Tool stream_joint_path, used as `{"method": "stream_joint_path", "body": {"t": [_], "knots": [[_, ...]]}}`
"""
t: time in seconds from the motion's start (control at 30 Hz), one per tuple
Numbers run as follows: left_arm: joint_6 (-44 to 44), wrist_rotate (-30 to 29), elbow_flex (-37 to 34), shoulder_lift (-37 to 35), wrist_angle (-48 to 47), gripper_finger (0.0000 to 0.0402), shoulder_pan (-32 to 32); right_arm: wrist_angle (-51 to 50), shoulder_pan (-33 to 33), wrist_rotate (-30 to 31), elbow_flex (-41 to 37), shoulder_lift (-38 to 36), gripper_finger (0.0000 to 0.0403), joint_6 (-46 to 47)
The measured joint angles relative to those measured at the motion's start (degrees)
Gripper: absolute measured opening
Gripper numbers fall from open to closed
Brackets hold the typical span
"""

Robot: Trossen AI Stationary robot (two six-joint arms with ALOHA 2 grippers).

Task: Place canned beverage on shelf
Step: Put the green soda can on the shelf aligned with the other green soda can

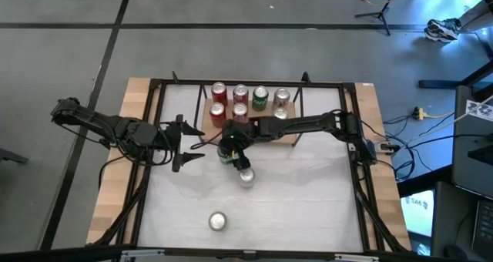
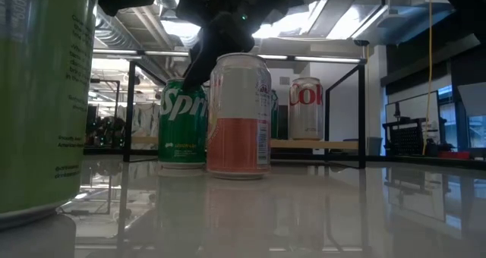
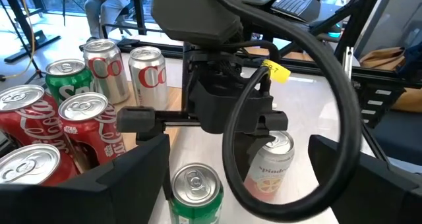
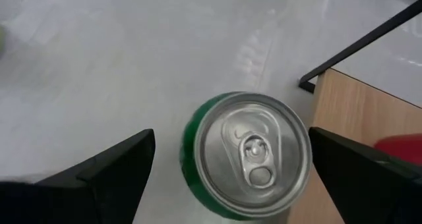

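White and glossy, the surface [image 1: 308,200] carries everything we work with, and we read it from left to right. Our left gripper [image 1: 187,142] waits with its fingers parted, at the left of the shelf's front edge, aimed across toward the cans. Just to its right stands the green can [image 4: 245,154], upright, its long axis vertical, close to the front left corner of the shelf [image 4: 343,118]. Our right gripper [image 1: 230,148] hangs directly over this can, pointing down at a slant, with its fingers spread wide on either side of the lid and closed on nothing. So the can lies straight below us, and the right arm is the nearer one; it reaches in from the right side, stretched across the front of the shelf. A pale orange can [image 2: 239,115] stands just beside the green one, nearer the front. Behind them the shelf already holds several cans.
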Motion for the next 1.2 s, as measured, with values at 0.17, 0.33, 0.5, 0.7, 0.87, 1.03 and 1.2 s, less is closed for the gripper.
{"method": "stream_joint_path", "body": {"t": [0.17,0.33,0.5,0.7,0.87,1.03,1.2], "knots": [[-0.04,0.01,0.00,0.00,0.00,0.0350,-0.02,-0.66,-0.35,0.26,0.00,1.14,0.0392,-1.19],[-0.21,0.02,0.00,0.00,0.04,0.0350,-0.02,-0.68,-0.27,-0.10,0.00,2.13,0.0383,-1.98],[-0.22,0.02,-0.02,0.00,0.02,0.0350,-0.01,-0.36,-0.27,-0.80,0.02,2.54,0.0340,-1.81],[-0.22,0.02,-0.02,0.00,0.00,0.0350,0.00,-0.28,-0.25,-1.00,0.02,2.54,0.0297,1.06],[-0.23,0.02,-0.02,0.00,0.00,0.0350,-0.01,-0.21,-0.21,-0.84,0.02,2.54,0.0302,5.76],[-0.24,0.02,-0.02,0.00,-0.02,0.0350,-0.02,-2.28,0.17,-1.03,-0.11,0.91,0.0300,7.29],[-0.24,0.02,-0.02,0.00,0.00,0.0351,-0.01,-5.54,0.26,-1.23,-0.07,-3.25,0.0297,8.55]]}}
